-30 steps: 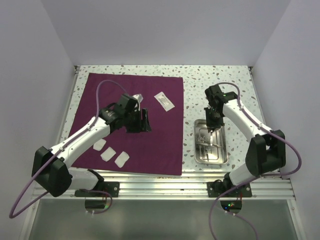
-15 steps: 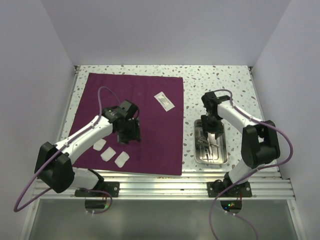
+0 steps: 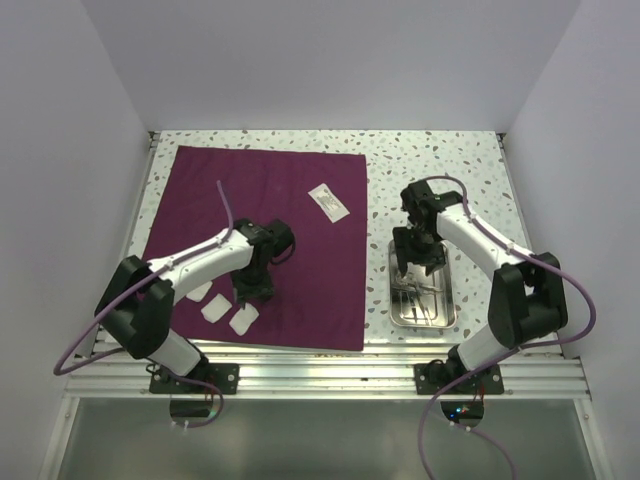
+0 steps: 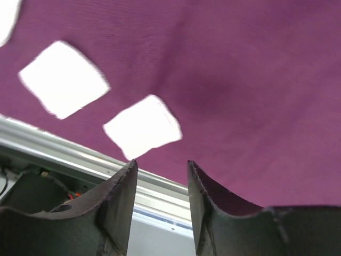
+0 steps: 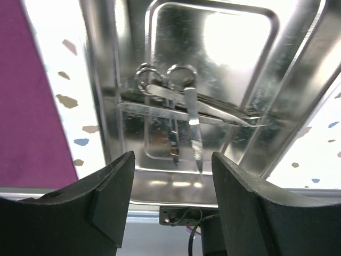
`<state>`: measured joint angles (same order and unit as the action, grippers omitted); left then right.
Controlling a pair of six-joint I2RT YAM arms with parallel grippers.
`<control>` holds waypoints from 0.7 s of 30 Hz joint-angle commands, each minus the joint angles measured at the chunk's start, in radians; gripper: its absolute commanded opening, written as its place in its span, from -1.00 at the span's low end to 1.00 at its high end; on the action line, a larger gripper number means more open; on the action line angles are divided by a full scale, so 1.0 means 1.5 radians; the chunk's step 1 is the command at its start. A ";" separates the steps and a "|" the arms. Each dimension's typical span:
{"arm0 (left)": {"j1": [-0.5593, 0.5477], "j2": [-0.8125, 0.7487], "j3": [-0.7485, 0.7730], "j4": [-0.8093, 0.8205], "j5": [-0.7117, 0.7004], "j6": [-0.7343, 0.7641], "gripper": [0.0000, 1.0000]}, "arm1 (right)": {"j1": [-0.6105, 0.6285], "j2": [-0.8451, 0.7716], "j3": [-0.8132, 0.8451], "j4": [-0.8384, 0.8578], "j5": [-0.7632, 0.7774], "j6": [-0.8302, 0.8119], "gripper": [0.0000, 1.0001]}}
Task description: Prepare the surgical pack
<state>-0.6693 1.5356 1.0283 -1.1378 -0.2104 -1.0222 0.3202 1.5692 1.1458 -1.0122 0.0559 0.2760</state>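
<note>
Both grippers empty over the pack's parts.

Left gripper (image 4: 160, 165) hovers with jaws parted, a white pad (image 4: 143, 126) just ahead of it on the maroon cloth (image 4: 240, 80); closing low could pinch and drag the cloth. Right gripper (image 5: 173, 154), also spread and holding nothing, hangs above the steel tray (image 5: 101, 80), whose scissors (image 5: 171, 95) and other thin tools (image 5: 213, 114) lie crossed ahead, so lifting one may snag another.

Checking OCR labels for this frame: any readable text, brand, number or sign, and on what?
No text can be read in any view.
Packet on the cloth: any print is too small to tell.
Tray, instruments, pads: no markings visible.
</note>
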 commanded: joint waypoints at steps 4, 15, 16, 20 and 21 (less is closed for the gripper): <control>-0.002 0.036 0.006 -0.066 -0.082 -0.111 -0.12 | 0.032 -0.024 0.013 0.012 -0.034 0.002 0.28; -0.004 0.101 0.013 -0.038 -0.069 -0.143 -0.09 | 0.059 -0.029 -0.004 0.025 -0.049 -0.002 0.28; -0.004 0.109 0.013 -0.038 -0.070 -0.144 -0.08 | 0.059 -0.031 -0.006 0.027 -0.050 -0.002 0.28; -0.004 0.124 0.026 -0.021 -0.072 -0.136 -0.08 | 0.060 -0.032 -0.014 0.032 -0.055 -0.003 0.29; -0.004 0.127 0.030 -0.021 -0.074 -0.135 -0.08 | 0.061 -0.033 -0.015 0.034 -0.055 -0.003 0.29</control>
<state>-0.6701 1.7088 1.0325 -1.1839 -0.2886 -1.1942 0.4057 1.5639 1.1320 -0.9794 -0.0017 0.2752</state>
